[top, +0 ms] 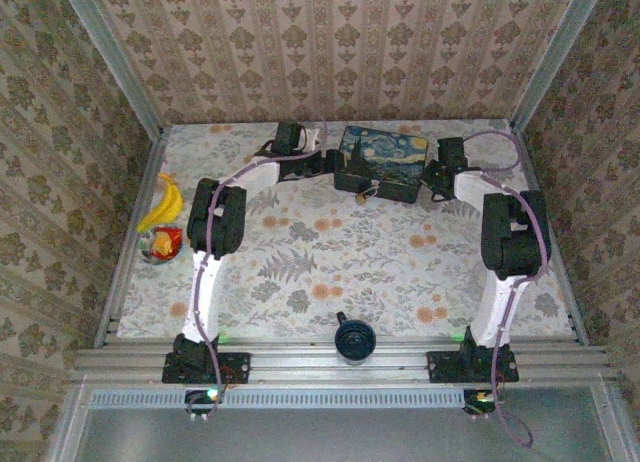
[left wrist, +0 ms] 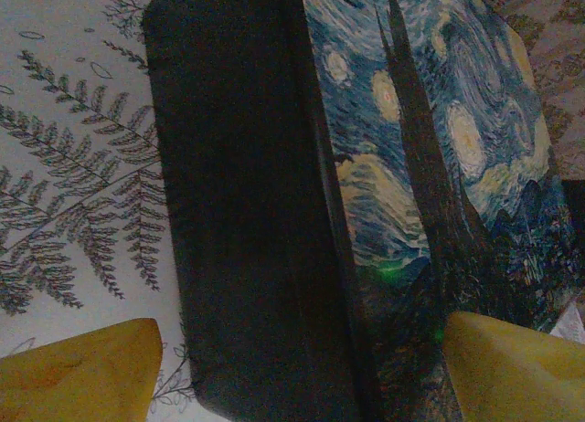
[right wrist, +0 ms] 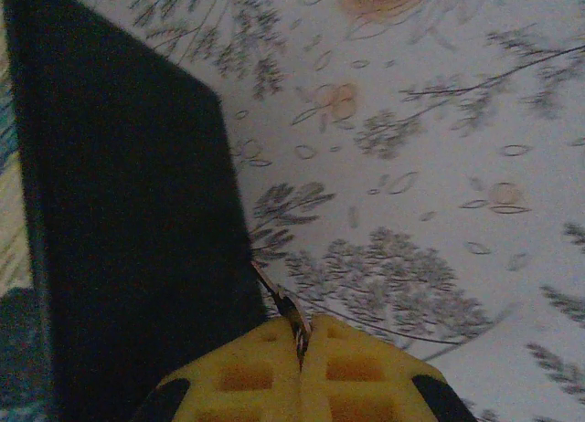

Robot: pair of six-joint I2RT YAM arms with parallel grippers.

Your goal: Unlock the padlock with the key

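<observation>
The step in hand looks like bracing and approach: the key is gripped, the lock not yet reached. In the right wrist view the right fingers (right wrist: 256, 376) are clenched tight on a thin metal sliver, most likely the key (right wrist: 285, 308), which juts out toward 11 o'clock beside the dark side of the box (top: 385, 152). The left fingers (left wrist: 82, 372) are spread wide to either side of the box's other end. I cannot tell whether they press on it. Seen from overhead, the padlock (top: 362, 195) hangs small and brassy off the box's front face at about its 7 o'clock, apart from both arms. The next move likely calls for the left arm to steady the box while the right swings round from the box's 3 o'clock to the front and lines the key tip up with a very small keyway. The keyway itself is too small to make out. At 6 o'clock a dark mug stands by the metal rail. Beyond it lies a worktop (top: 300, 272) covered in floral cloth, with a banana (top: 165, 204) and a red item (top: 163, 244) at 9 o'clock. The box stands toward 12 o'clock, and patterned wallpapered walls (top: 350, 52) close in the three far sides.
</observation>
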